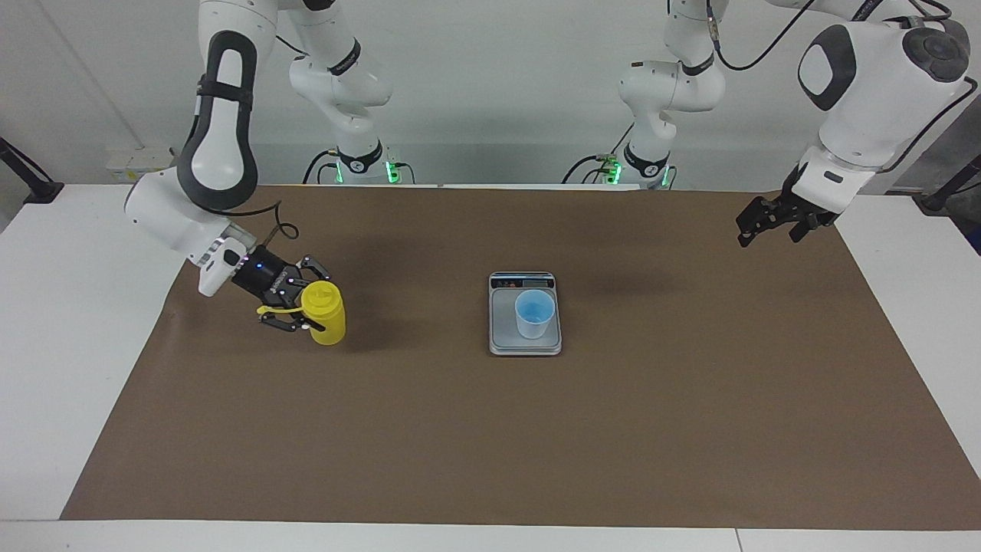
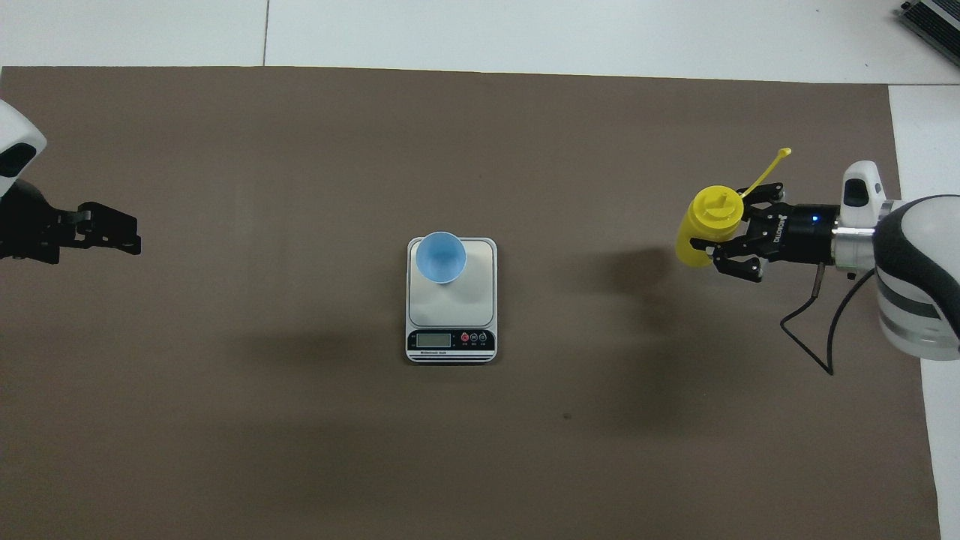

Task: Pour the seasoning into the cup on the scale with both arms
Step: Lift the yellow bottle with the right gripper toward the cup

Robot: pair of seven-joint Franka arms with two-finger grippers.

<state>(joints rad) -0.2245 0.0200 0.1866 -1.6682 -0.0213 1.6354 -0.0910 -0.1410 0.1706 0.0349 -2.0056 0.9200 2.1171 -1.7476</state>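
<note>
My right jaws [image 1: 306, 308] clamped on the seasoning bottle [image 1: 326, 322] near its top, bottle about upright, its base well above the brown mat [image 1: 490, 429] at my right arm's end of the counter [image 1: 46, 345]; cap strap [image 2: 766, 171] trails loose. Bare mat between bottle and scale [image 1: 525, 343]. Scale mid-mat, cup [image 1: 534, 314] standing on its plate. Open mat from there to my left jaws [image 1: 755, 222], spread wide, empty, waiting over the mat's edge.
</note>
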